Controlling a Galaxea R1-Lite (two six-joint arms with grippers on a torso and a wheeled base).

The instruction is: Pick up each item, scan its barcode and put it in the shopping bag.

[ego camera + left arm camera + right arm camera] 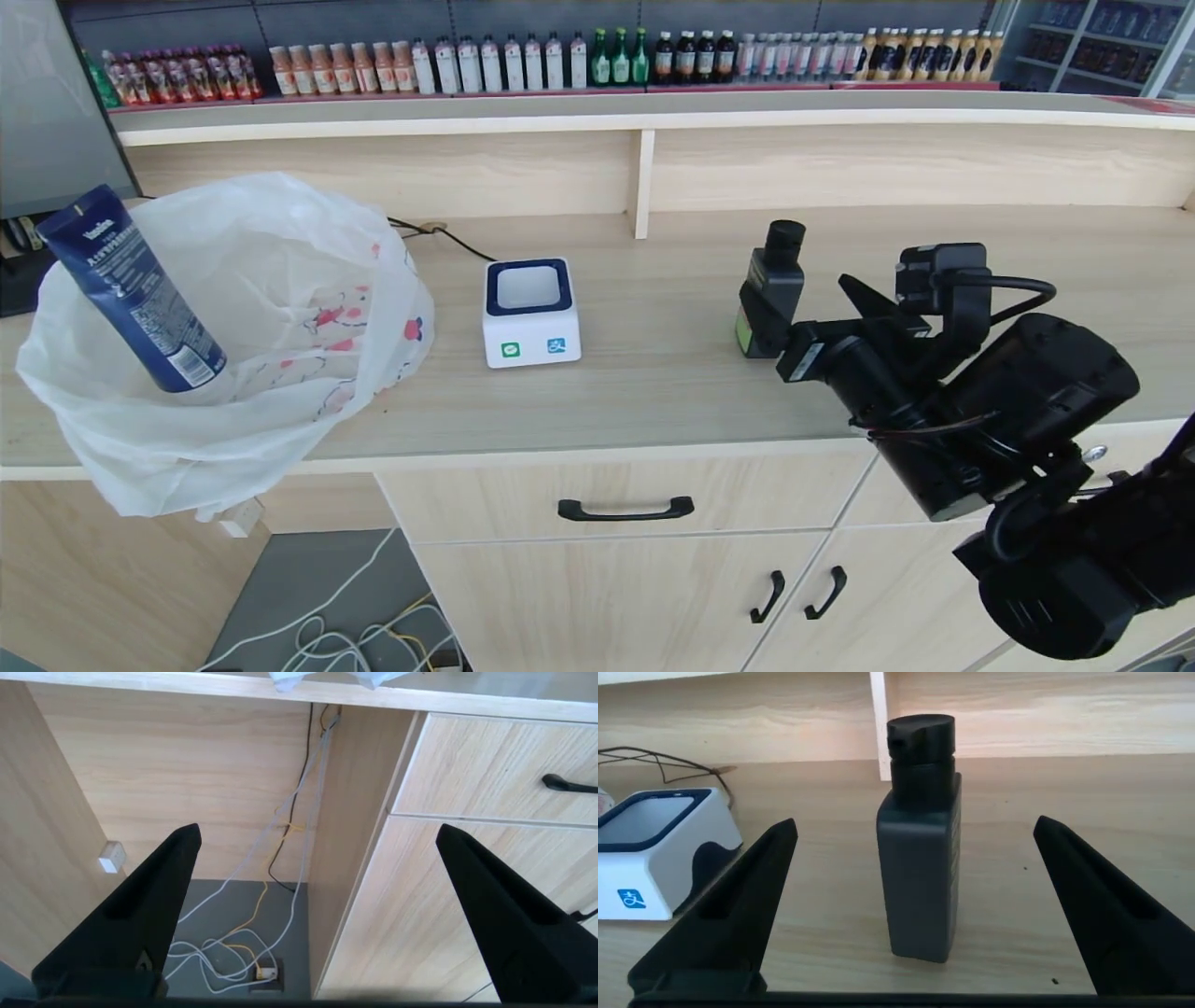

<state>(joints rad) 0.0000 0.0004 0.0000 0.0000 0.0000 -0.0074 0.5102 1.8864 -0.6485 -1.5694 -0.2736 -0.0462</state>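
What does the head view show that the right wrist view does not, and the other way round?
Head view only: the white shopping bag at the counter's left end with a blue tube standing in it, the drawer handle below, and the bottle rows on the far shelf. Right wrist view only: the right gripper open wide, its fingers either side of the black bottle, apart from it. Both: that upright bottle, the white barcode scanner and the wooden counter.
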